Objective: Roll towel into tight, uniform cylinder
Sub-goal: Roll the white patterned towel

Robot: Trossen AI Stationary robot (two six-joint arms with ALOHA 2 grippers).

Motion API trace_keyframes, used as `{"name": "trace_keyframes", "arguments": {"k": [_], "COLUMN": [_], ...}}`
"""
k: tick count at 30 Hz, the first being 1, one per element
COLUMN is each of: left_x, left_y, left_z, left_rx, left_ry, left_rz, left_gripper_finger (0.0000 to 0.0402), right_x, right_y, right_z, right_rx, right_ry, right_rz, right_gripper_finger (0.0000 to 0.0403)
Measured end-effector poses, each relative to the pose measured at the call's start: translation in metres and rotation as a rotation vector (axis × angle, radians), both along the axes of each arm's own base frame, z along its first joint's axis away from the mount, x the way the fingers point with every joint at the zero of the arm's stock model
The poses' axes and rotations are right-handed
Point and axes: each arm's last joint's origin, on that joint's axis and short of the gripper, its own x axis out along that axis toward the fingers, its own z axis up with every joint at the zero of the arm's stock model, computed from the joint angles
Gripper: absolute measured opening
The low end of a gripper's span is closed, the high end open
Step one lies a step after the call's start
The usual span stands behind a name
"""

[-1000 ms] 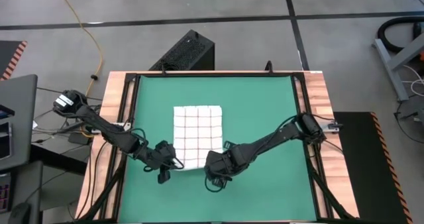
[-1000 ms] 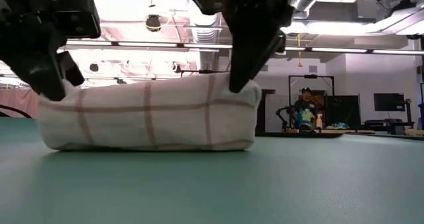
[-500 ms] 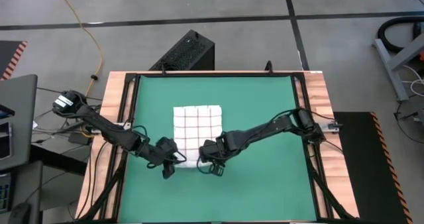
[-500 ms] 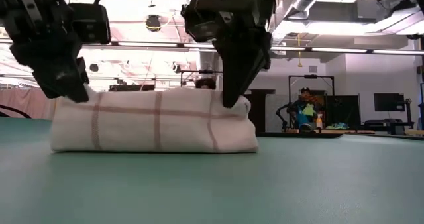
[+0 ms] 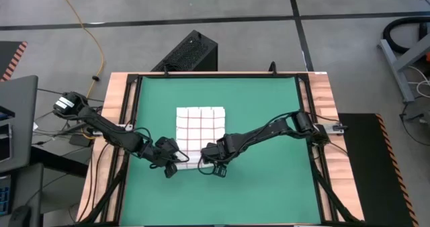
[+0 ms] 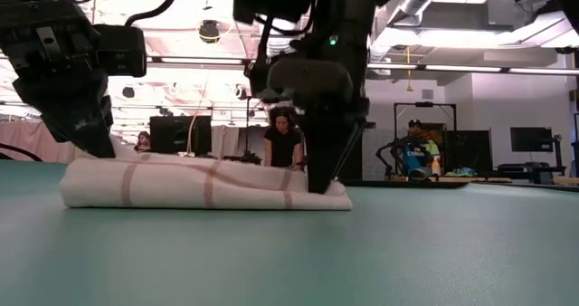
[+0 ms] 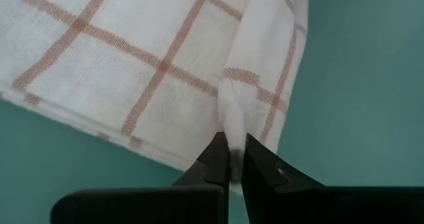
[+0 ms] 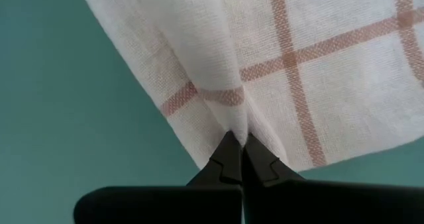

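Note:
The towel (image 5: 200,129), white with a red-brown grid, lies on the green mat (image 5: 262,113), its near part doubled over into a low, flat roll (image 6: 204,184). My left gripper (image 5: 176,162) is shut on the roll's near left end. My right gripper (image 5: 207,161) is shut on its near right end. In the low view my left gripper (image 6: 98,145) stands over the roll's left end and my right gripper (image 6: 321,186) comes down onto its right end. My left gripper pinches a raised pucker of cloth (image 7: 233,132) between its two fingers at the roll's left end. The fingers slant down from the table's near left. The cloth below them rests on the mat; how many layers are caught does not show. My right gripper pinches a small fold of cloth (image 8: 236,121) between its two fingers, close to the towel's near right corner. It comes from above, pointing almost straight down. The roll lies on the mat under the fingertips, the cloth puckered toward them.
A black frame and a wooden rim (image 5: 115,119) run round the mat. A black box (image 5: 188,52) stands on the floor beyond the table's far edge. Bare mat lies to the left, right and near side of the towel. A person (image 6: 283,145) stands in the room behind.
Both grippers have stayed shut on the towel. My right gripper has gone down and toward the table's far side, and my left gripper has sunk a little. The doubled-over near part, a tall hump before, has come down into a low, flat roll on the mat.

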Motion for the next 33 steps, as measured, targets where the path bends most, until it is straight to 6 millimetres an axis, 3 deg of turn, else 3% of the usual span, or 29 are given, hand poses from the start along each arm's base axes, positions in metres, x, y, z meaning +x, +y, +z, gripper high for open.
{"name": "trace_keyframes", "arguments": {"k": [6,12,24,29,33], "left_x": [-0.001,-0.002,0.001,0.0,0.006], "left_y": [0.0,0.0,-0.004,-0.003,-0.013], "left_z": [-0.002,-0.002,0.011,0.019,0.034], "left_rx": [-0.006,0.002,0.035,0.078,0.08], "left_ry": [0.011,0.017,0.093,0.145,0.078], "left_rz": [0.009,-0.012,-0.19,-0.174,-0.198], "left_gripper_finger": [0.0012,0.0045,0.0076,0.0062,0.0024], "right_x": [0.002,0.003,0.004,0.004,0.005], "right_y": [-0.001,-0.004,-0.004,-0.004,-0.005], "right_z": [-0.008,-0.008,-0.009,-0.009,-0.009], "right_rx": [0.013,0.014,0.014,0.016,0.016], "right_ry": [0.008,0.005,-0.003,-0.012,-0.013], "right_rz": [-0.002,-0.009,-0.003,-0.003,-0.006], "right_gripper_finger": [0.0004,0.0004,0.0004,0.0004,0.0004]}}
